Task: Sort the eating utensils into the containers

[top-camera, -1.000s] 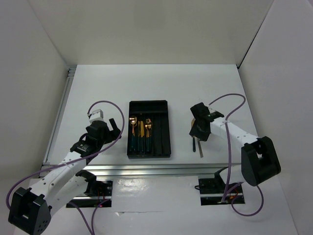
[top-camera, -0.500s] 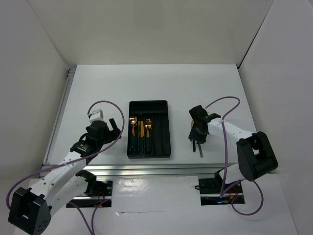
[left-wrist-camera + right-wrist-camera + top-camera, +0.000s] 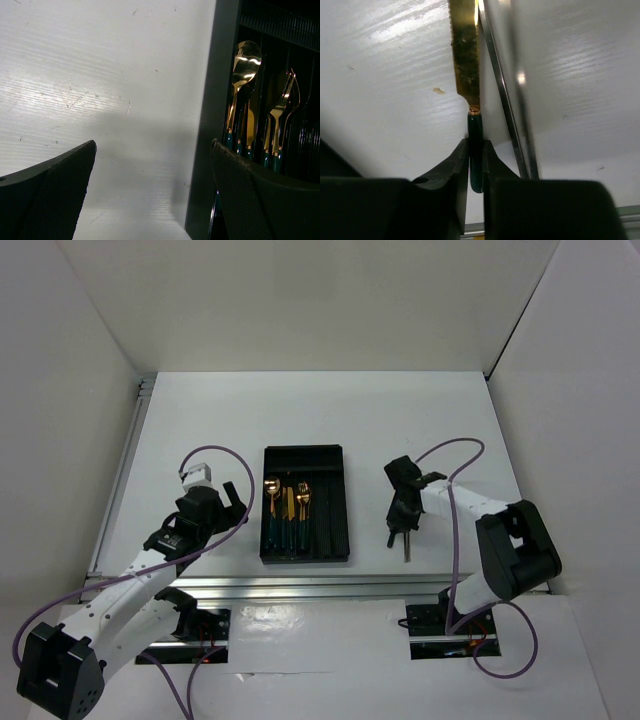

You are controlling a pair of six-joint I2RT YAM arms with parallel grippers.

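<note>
Your right gripper is clamped on the green handle of a gold-bladed knife, which lies right of the black tray beside a thin silver piece. Your left gripper hangs wide open just left of the tray.

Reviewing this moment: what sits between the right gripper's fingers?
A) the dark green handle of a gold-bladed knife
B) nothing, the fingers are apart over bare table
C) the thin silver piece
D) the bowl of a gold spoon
A: in the right wrist view the right gripper pinches the green handle of the knife, whose gold blade points away, while the silver piece lies alongside, outside the fingers.
</note>
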